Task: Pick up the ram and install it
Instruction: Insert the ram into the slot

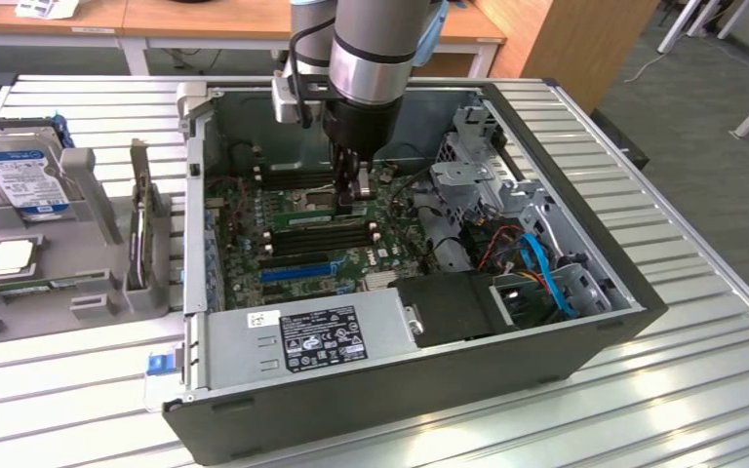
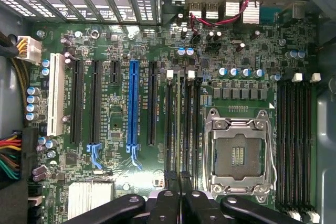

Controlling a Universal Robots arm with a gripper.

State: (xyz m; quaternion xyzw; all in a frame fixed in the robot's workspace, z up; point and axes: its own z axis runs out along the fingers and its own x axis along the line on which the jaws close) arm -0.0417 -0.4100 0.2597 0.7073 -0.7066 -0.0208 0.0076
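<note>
The ram [image 1: 304, 217], a thin green stick, lies level just above the black memory slots [image 1: 323, 237] on the motherboard inside the open computer case [image 1: 583, 336]. My gripper [image 1: 355, 198] reaches straight down into the case and is shut on the ram near one end. In the wrist view the black fingers [image 2: 165, 208] press close together around the ram [image 2: 180, 145]. There it shows edge-on as a narrow strip over the memory slots [image 2: 169, 124] beside the CPU socket [image 2: 239, 153]. Whether the stick sits in a slot I cannot tell.
A grey holder [image 1: 89, 210] on the exterior view's left carries a hard drive [image 1: 20, 175], a chip [image 1: 8, 255] and a dark card standing on edge [image 1: 147, 229]. The power supply [image 1: 309, 336] and drive cage with blue cables [image 1: 550, 278] crowd the case. More memory slots [image 2: 296, 140] lie past the socket.
</note>
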